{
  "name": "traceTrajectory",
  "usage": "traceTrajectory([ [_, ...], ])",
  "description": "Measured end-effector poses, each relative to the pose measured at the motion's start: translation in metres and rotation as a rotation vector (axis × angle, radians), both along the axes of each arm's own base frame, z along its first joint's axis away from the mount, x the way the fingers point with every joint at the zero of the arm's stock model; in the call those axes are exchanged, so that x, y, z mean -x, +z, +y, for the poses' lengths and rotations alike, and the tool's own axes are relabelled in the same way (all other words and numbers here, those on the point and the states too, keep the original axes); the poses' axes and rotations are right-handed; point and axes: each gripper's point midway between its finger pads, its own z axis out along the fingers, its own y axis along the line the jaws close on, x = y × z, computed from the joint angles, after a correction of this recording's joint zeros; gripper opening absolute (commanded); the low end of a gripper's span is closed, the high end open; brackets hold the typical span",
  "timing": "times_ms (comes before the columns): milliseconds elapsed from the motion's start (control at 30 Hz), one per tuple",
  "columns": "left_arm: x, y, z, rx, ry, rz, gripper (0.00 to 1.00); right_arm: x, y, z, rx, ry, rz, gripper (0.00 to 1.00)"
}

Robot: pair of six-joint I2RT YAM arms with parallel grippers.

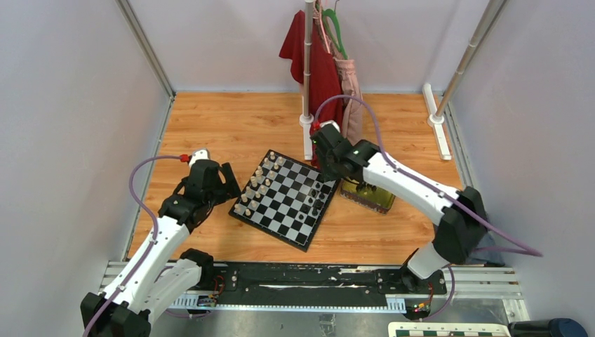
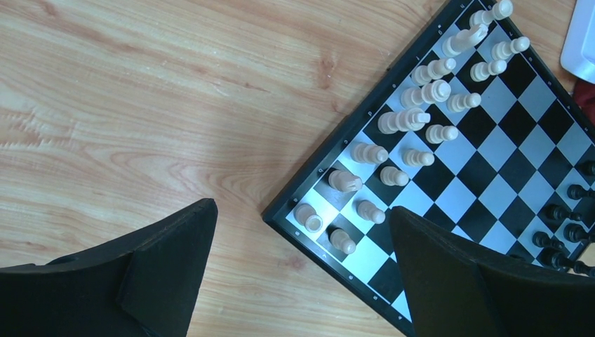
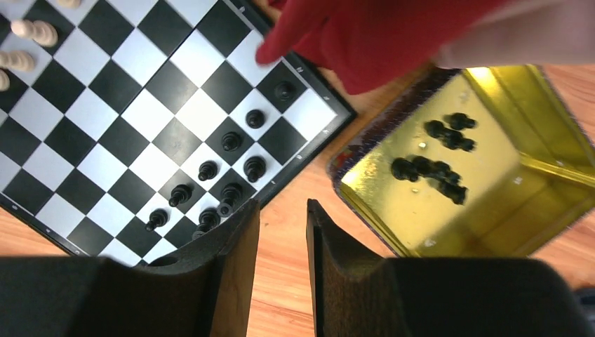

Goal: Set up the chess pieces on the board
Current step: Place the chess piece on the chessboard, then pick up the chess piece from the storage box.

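The board (image 1: 272, 223) lies turned at an angle between the two arms. Several black chess pieces (image 3: 231, 141) stand in two rows along the board (image 3: 105, 126) edge nearest my right gripper. More black chess pieces (image 3: 435, 168) lie loose in the gold tin (image 3: 505, 210). My right gripper (image 3: 283, 210) hovers over the bare wood between that board edge and the tin, open by a narrow gap and holding nothing. My left gripper (image 2: 302, 210) stands wide open and empty over the board's (image 2: 491, 161) left corner.
Cream-white pieces (image 2: 421, 91) fill two rows on the board's left side. A red cloth (image 3: 365, 35) hangs from a stand (image 1: 307, 70) just behind the board and tin (image 1: 368, 196), and it drapes into the right wrist view. Grey walls enclose the wooden table.
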Motion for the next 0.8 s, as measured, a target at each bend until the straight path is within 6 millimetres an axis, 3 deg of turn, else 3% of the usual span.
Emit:
traceTrajectory([
  [100,0.000,-0.002,0.000,-0.002,0.000,0.007,1.00,-0.002,0.019,-0.018,-0.026,-0.057,-0.054,0.36],
  [200,0.000,-0.002,0.000,-0.003,0.000,0.010,1.00,-0.004,0.019,-0.056,-0.020,-0.163,-0.073,0.36],
  [333,-0.001,-0.003,0.000,-0.002,0.000,0.011,1.00,-0.002,-0.006,-0.110,0.023,-0.313,-0.030,0.36],
  [467,-0.002,-0.004,-0.001,-0.003,-0.001,0.013,1.00,0.004,-0.029,-0.143,0.059,-0.402,0.020,0.36],
  [567,-0.004,-0.004,-0.002,-0.002,-0.001,0.012,1.00,0.006,-0.037,-0.155,0.067,-0.435,0.043,0.36],
  [800,-0.005,-0.007,-0.002,-0.006,-0.001,0.022,1.00,-0.005,-0.047,-0.154,0.052,-0.447,0.053,0.36],
])
